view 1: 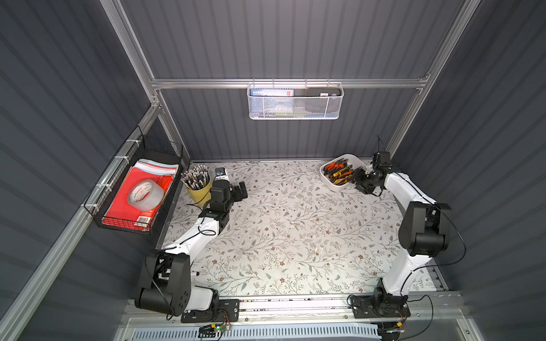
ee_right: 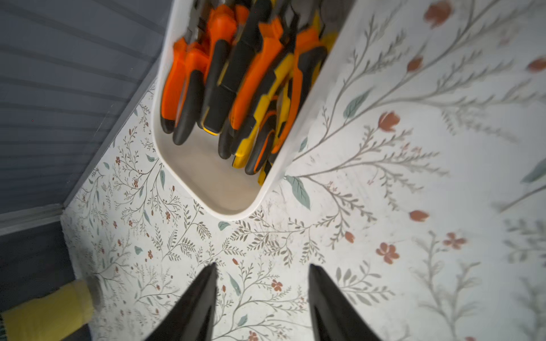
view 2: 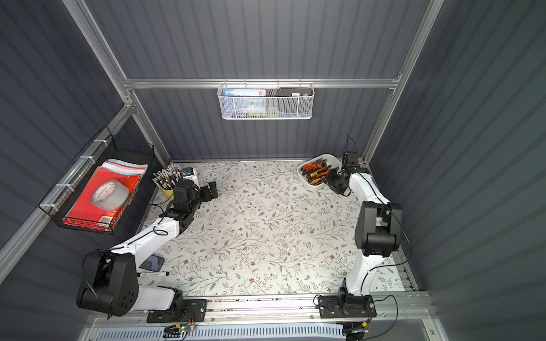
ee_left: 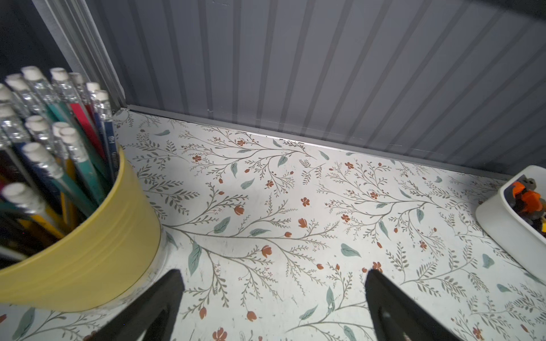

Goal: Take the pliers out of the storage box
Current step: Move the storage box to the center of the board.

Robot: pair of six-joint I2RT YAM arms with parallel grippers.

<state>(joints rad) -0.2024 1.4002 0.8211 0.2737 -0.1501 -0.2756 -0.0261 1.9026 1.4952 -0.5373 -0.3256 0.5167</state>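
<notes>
my right end effector (ee_right: 262, 267), half open and empty, is the near one, just short of the storage box (ee_right: 206, 180) in the back corner of the bench (view 1: 295, 236), with the pliers (ee_right: 236, 88) lying inside, handles toward it.

Looks like a robot test booth got up as a hobby desk. Closed in by grey ribbed wall panels (view 1: 266, 44) on aluminium framing (view 1: 280, 83). Floral table (view 1: 295, 236), left arm (view 1: 189, 239) and right arm (view 1: 399, 189) bolted on at 6 o'clock. Pencils (view 1: 195, 177) in a yellow cup (view 1: 204, 193) at 10, black wire basket (view 1: 161, 146) with tape roll (view 1: 144, 192) at 9, white mesh basket (view 1: 295, 109) at 12, pliers (view 1: 336, 171) in a storage box (view 1: 339, 184) at 1.
</notes>
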